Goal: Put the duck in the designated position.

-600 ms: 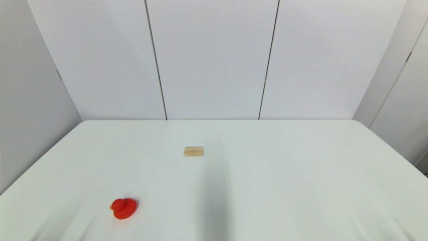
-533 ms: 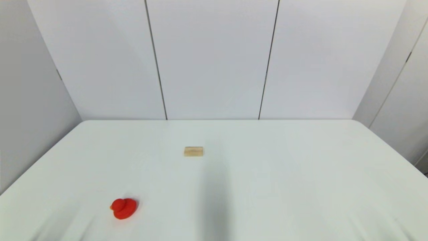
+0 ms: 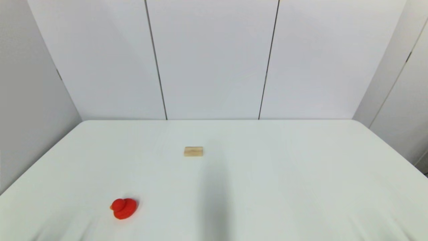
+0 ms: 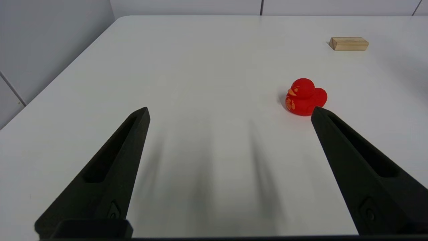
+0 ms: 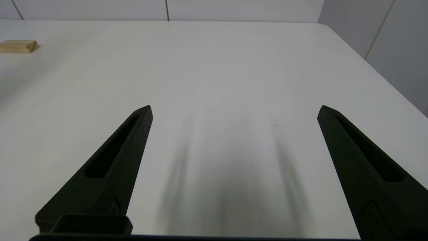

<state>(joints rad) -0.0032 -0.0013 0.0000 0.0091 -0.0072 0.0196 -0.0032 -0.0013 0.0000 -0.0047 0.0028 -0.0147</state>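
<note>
the small, rounded, bright red rubber toy duck (image 3: 123,208) sits upright on the white table (image 3: 284,174), on the near left part of it as the head view shows, close to the front edge. in the left wrist view the duck (image 4: 305,97) shows an orange beak and a pale pattern on its side, and it casts a small shadow on the tabletop.

the tan rectangular wooden block (image 3: 193,151) lies flat farther back, near the middle of the table and well apart from the duck. it also shows in the left wrist view (image 4: 348,43) and at the edge of the right wrist view (image 5: 18,46).

the left gripper (image 4: 230,112) hovers above the table's near left side with its two long black fingers (image 4: 110,167) spread wide and nothing between them; the duck stands just past the tip of one finger, apart from it.

the right gripper (image 5: 235,110) hangs over the near right part of the table, its black fingers (image 5: 361,160) likewise spread wide and holding nothing, with only bare white surface and soft shadows below.

neither arm shows in the head view. grey wall panels (image 3: 214,60) stand behind the table.
</note>
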